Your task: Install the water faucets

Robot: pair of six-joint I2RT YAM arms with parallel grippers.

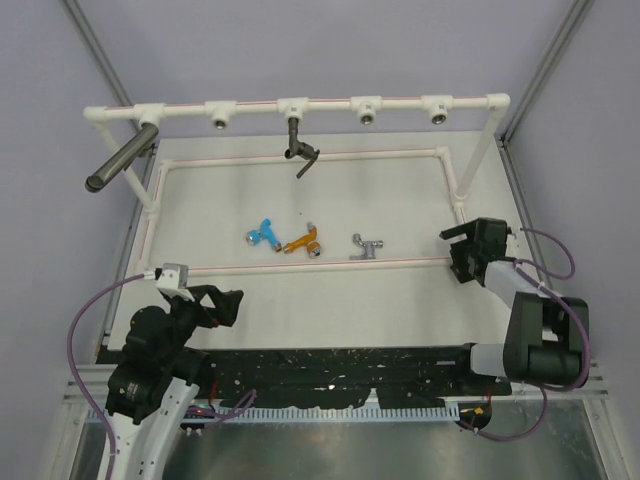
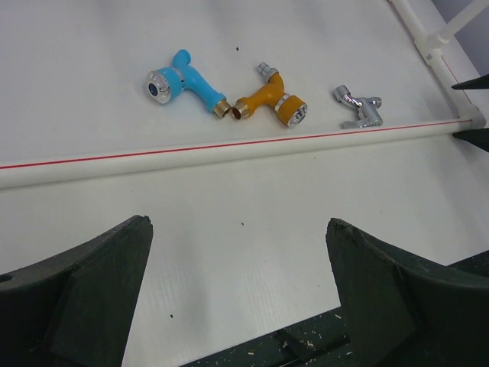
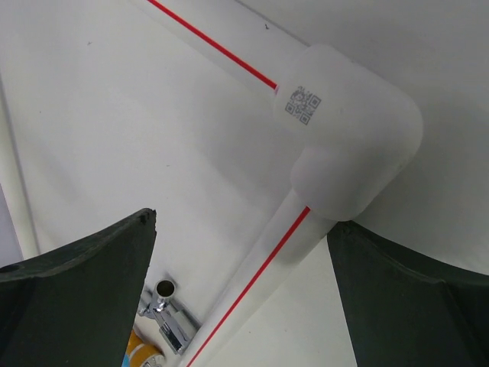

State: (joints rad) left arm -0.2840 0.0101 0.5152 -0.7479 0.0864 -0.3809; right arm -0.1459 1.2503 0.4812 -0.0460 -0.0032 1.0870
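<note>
Three water faucets lie in a row on the white table inside the pipe frame: a bright blue one (image 1: 264,235) (image 2: 183,80), an orange-gold one (image 1: 303,241) (image 2: 275,103) and a silver-grey one (image 1: 367,247) (image 2: 359,108) (image 3: 168,321). My left gripper (image 1: 232,308) (image 2: 238,223) is open and empty, on the near side of the frame's front pipe (image 2: 229,151), well short of the faucets. At the frame's front right corner my right gripper (image 1: 452,250) (image 3: 243,222) hangs open over the white elbow (image 3: 351,145), holding nothing.
The raised white rail (image 1: 300,104) at the back carries several round sockets. A dark tap-shaped fitting (image 1: 297,140) hangs from the middle one. A long dark grey cylinder (image 1: 122,157) sticks out at the left end. A black strip (image 1: 340,375) runs along the near table edge.
</note>
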